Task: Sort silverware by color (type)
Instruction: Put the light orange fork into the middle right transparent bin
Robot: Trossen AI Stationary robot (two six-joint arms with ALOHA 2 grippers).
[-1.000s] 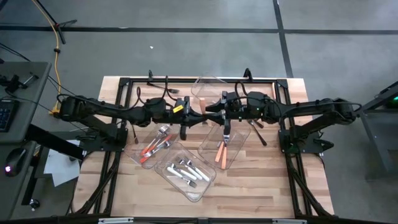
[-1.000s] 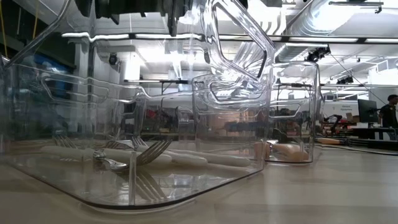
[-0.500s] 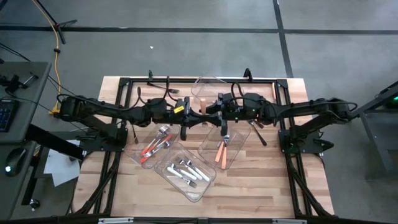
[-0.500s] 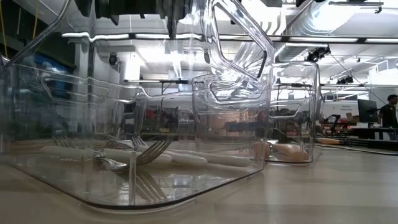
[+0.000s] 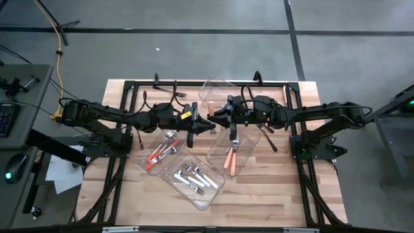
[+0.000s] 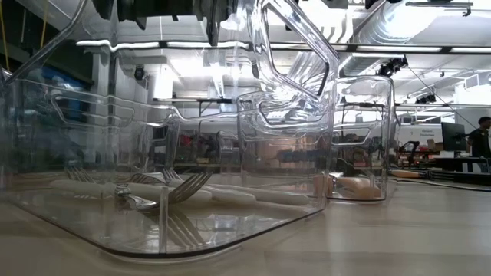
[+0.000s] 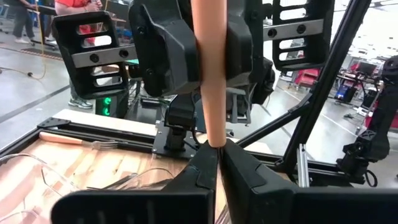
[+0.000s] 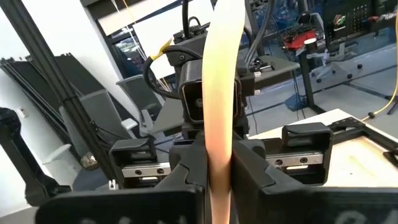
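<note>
Over the middle of the wooden table the two dark grippers meet tip to tip, and between them runs one orange-handled piece of silverware. The left gripper has its fingers pressed together on one end of that handle, which rises straight out from between them toward the other arm. The right gripper pinches the same orange handle, its fingers tight against both sides.

Below them lie three clear rectangular plastic bins. The bin under the left arm holds orange-handled forks. The bin nearest the table's front edge holds white-handled cutlery. The bin under the right gripper holds more orange-handled pieces. A fourth clear bin sits at the far side.
</note>
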